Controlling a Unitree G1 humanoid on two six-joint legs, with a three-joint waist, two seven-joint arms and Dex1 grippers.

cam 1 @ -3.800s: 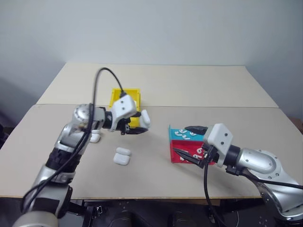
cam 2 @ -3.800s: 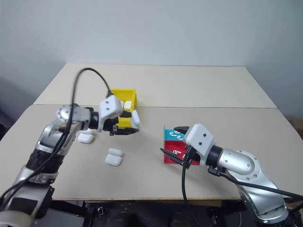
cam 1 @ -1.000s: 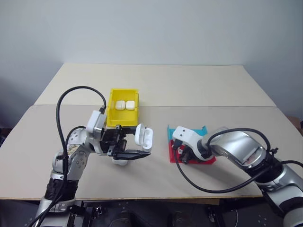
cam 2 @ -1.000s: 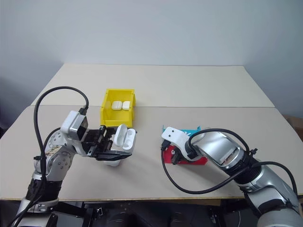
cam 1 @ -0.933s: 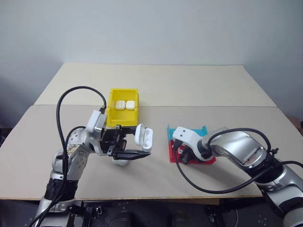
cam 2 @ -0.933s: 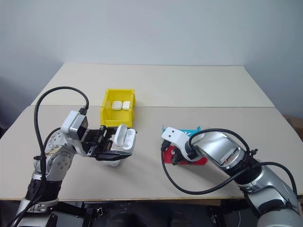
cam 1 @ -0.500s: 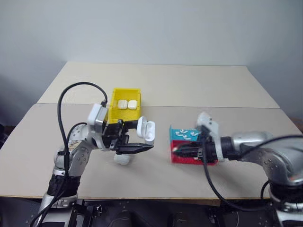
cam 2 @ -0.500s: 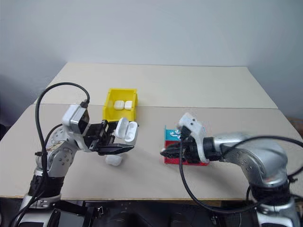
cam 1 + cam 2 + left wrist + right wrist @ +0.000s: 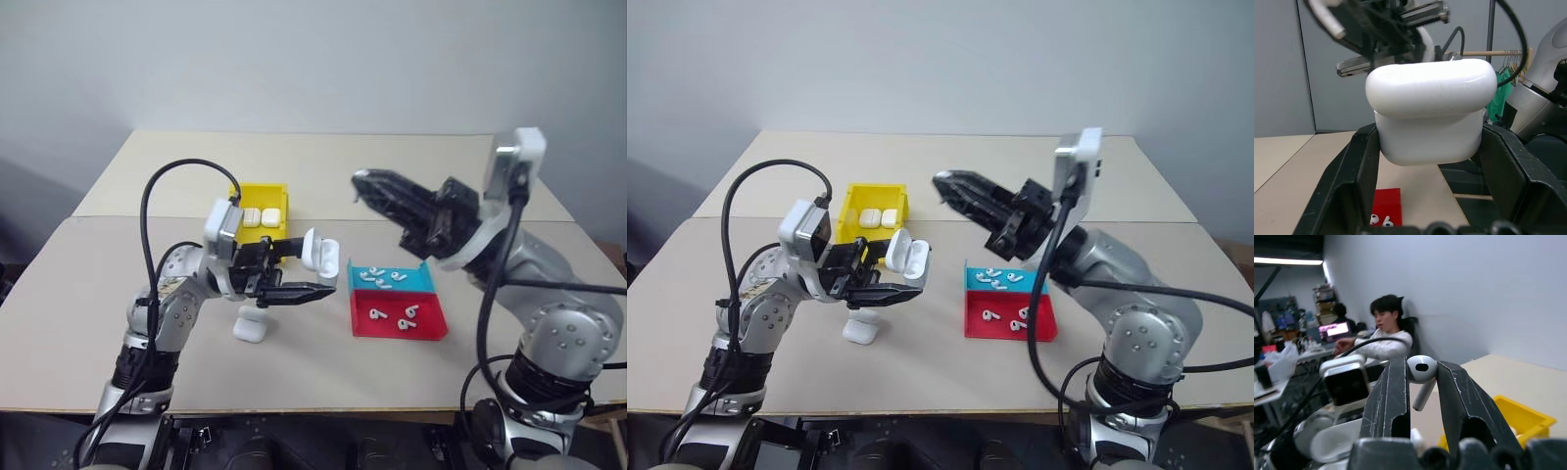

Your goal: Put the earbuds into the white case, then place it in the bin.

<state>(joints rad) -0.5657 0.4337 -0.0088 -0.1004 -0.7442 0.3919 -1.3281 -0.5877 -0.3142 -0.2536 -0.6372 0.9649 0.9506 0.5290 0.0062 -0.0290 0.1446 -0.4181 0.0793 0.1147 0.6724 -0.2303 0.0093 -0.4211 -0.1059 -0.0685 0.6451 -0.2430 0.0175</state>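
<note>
**Container Contents and Gripper Status**

The small rectangular bright yellow plastic bin stands on the pale beige surface, behind the left arm. It holds two closed glossy white earbud cases, lying side by side and touching.

The two-compartment plastic tray sits to the right of centre on the surface. Its far cyan compartment holds several tiny glossy white earbuds; its near red compartment holds three more, lying apart from each other.

The left gripper is raised above the surface, with its black fingers clenched on a small glossy white rounded case whose hinged lid stands open. In the left wrist view this case sits squarely between the two fingers, one against each side. The open cavity of the case faces toward the right arm; whether anything lies inside it cannot be told.

The right gripper is raised well above the tray and points toward the left arm. In the right wrist view its fingers are pinched on one white earbud, held by the head with the stem hanging down between the fingers.

One further open white case rests on the surface, below the left gripper.

A seated person is visible in the background of the right wrist view.
</note>
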